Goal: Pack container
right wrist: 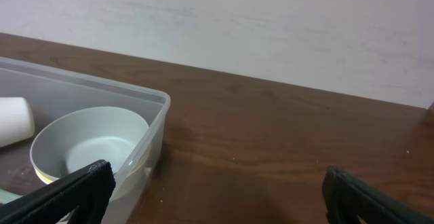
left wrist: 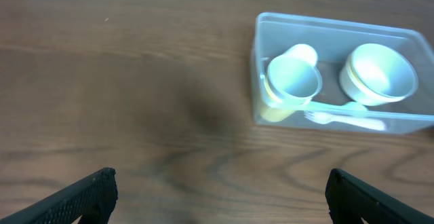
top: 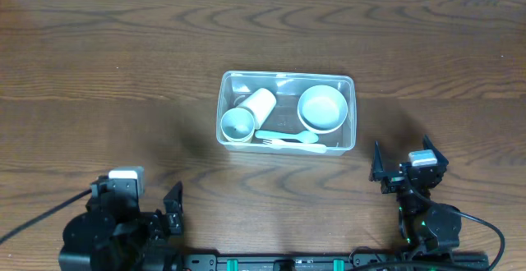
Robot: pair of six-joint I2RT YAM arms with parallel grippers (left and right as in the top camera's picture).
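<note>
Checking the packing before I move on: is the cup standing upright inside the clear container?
Yes, the open cup stands upright in the container, its mouth facing up.

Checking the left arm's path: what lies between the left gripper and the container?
Only bare table, no object, lies between the left gripper and the container; the left wrist view shows it.

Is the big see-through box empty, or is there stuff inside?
Not empty: the container holds a cup, a bowl and a fork.
</note>
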